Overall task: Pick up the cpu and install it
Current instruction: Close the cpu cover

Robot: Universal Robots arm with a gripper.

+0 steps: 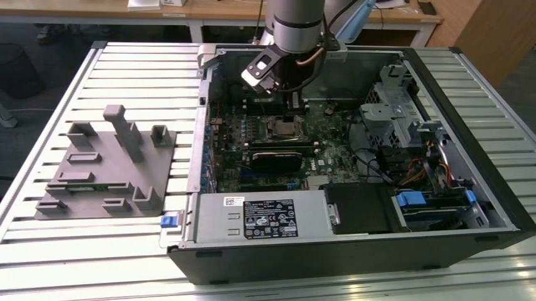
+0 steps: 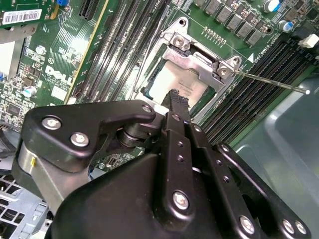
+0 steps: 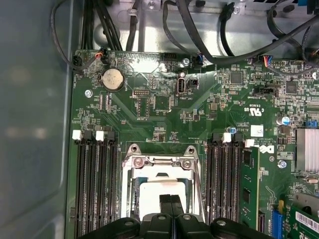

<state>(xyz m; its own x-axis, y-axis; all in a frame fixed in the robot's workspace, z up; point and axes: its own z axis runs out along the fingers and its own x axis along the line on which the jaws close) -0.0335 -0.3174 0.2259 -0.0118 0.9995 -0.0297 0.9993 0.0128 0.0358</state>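
My gripper (image 3: 171,198) is clenched on nothing, its tips over the cpu (image 3: 149,193). The cpu lies flat in the socket (image 3: 130,162). The lever (image 2: 269,80) looks unlatched, so I judge locking remains.

**Colours and patterns**

Cpu (image 3: 149,199) pale silver; frame (image 3: 159,162) around it shiny silver. Circuit board (image 3: 164,114) green with fine pale tracing. Tool (image 3: 171,198) black. Holder (image 1: 100,169) plain grey. Worktop (image 1: 59,251) pale, ribbed stripes. Box (image 1: 263,216) grey, white label. Case (image 1: 335,260) black.
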